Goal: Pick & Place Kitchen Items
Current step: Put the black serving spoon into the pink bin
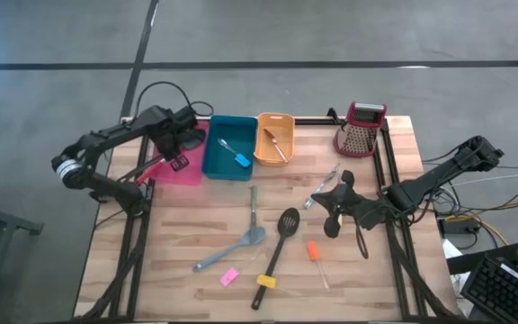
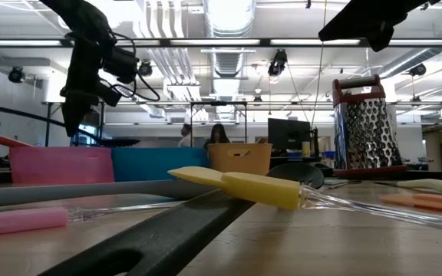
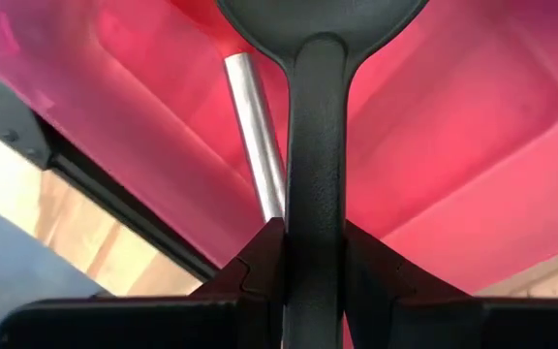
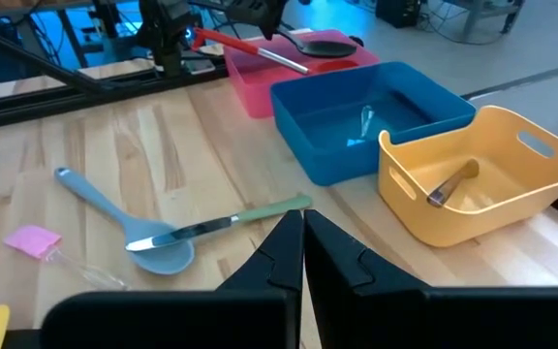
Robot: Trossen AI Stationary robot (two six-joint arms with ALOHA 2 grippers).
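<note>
My left gripper (image 1: 176,144) is over the pink bin (image 1: 180,173), shut on a long black ladle (image 3: 315,145). A red spoon with a metal neck (image 3: 255,136) lies in that bin, its red handle (image 1: 151,168) sticking out over the rim. My right gripper (image 4: 301,242) hovers shut and empty over the table's right part (image 1: 328,210). Loose on the wood lie a grey spatula (image 1: 232,250), a green-handled knife (image 1: 253,205), a black slotted spoon (image 1: 279,238), and yellow (image 1: 265,282), pink (image 1: 229,277) and orange (image 1: 314,251) small tools. My left gripper pinches the black ladle's handle (image 3: 315,223) between its two fingers (image 3: 260,267), a short way from the bowl. The handle lies roughly level, across the fingers. The bowl (image 3: 318,19) sits over the pink bin; whether it touches the bin I cannot tell.
A blue bin (image 1: 227,148) holds a blue-headed tool, and an orange bin (image 1: 274,137) holds another tool. A red-topped metal grater (image 1: 361,129) stands at the far right corner. A metal utensil (image 1: 324,184) lies close to my right gripper. A black frame edges the table.
</note>
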